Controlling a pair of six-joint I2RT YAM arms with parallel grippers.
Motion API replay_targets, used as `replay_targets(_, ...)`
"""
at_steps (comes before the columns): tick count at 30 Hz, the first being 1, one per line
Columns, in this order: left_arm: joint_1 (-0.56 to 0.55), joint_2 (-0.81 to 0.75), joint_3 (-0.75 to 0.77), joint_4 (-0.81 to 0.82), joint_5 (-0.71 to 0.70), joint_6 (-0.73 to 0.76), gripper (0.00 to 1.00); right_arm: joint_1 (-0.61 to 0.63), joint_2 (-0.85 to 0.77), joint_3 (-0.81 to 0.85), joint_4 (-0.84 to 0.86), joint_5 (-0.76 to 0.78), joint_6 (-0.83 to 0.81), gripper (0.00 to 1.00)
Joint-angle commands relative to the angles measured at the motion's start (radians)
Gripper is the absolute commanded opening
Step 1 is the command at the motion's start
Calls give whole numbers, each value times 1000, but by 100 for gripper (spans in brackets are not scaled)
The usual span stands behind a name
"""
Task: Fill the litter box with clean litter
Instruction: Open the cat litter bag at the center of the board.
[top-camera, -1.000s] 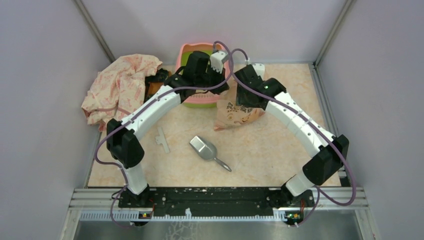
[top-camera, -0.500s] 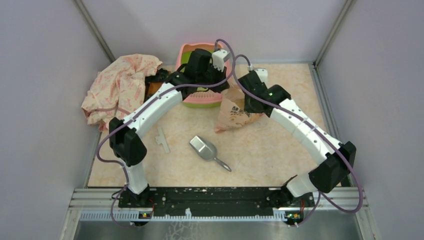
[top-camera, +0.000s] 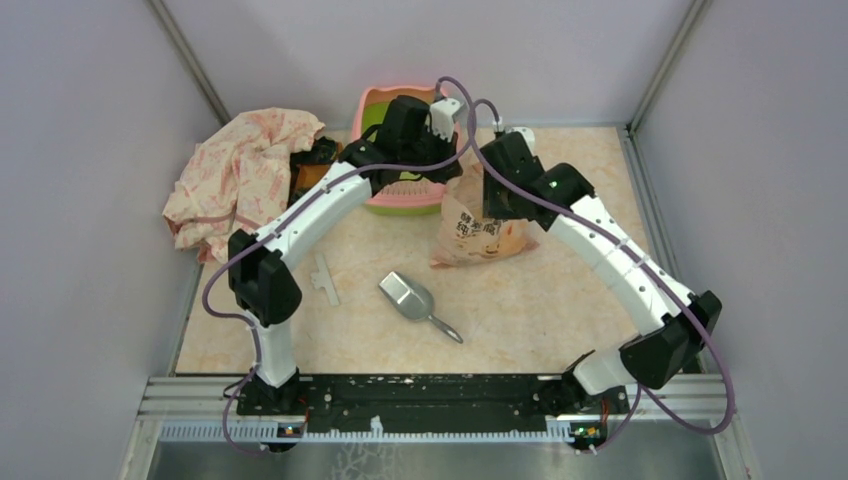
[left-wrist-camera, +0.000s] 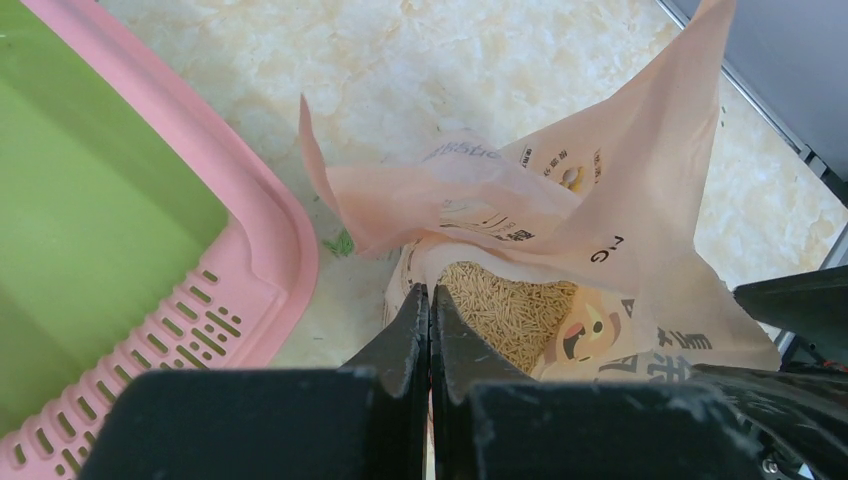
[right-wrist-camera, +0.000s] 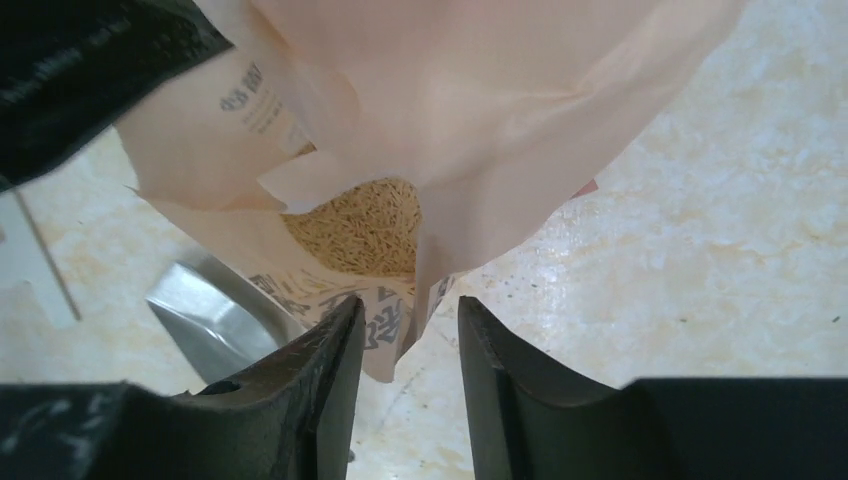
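The litter box, pink-rimmed and lime-green inside, stands at the back of the table, and its corner shows in the left wrist view. Right of it the peach bag stands with its mouth open. Tan clean litter lies inside. My left gripper is shut at the bag's mouth rim and seems to pinch the thin film. My right gripper hangs over the bag, open, with the bag's upper rim between its fingertips and untouched by them.
A silver metal scoop lies in front of the bag. A white flat strip lies left of it. A crumpled patterned cloth and a dark object sit at the back left. Grey walls stand close on three sides.
My right gripper closed and then parted again, and its arm shifted slightly rightward. The bag's top rose and its front now faces the camera. My left wrist shifted slightly right.
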Motion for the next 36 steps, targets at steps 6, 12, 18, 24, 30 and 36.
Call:
replay_targets(6, -3, -62, -42, 77, -1, 5, 0, -160, -117, 120, 64, -167, 66, 49)
replay_targets(12, -3, -118, -116, 94, 13, -2, 0, -329, -127, 112, 107, -339, 139, 84)
replay_targets(18, -3, -180, -215, 118, 14, -6, 0, -419, 9, 181, -5, -395, 276, 86)
replay_targets(24, -4, -224, -284, 146, 17, -13, 0, -442, 92, 230, -91, -403, 352, 86)
replay_targets(30, -6, -213, -282, 151, 26, -17, 0, -528, 53, 169, -83, -476, 382, 89)
replay_targets(36, -13, -195, -266, 154, 27, -18, 0, -598, 23, 123, -71, -531, 372, 93)
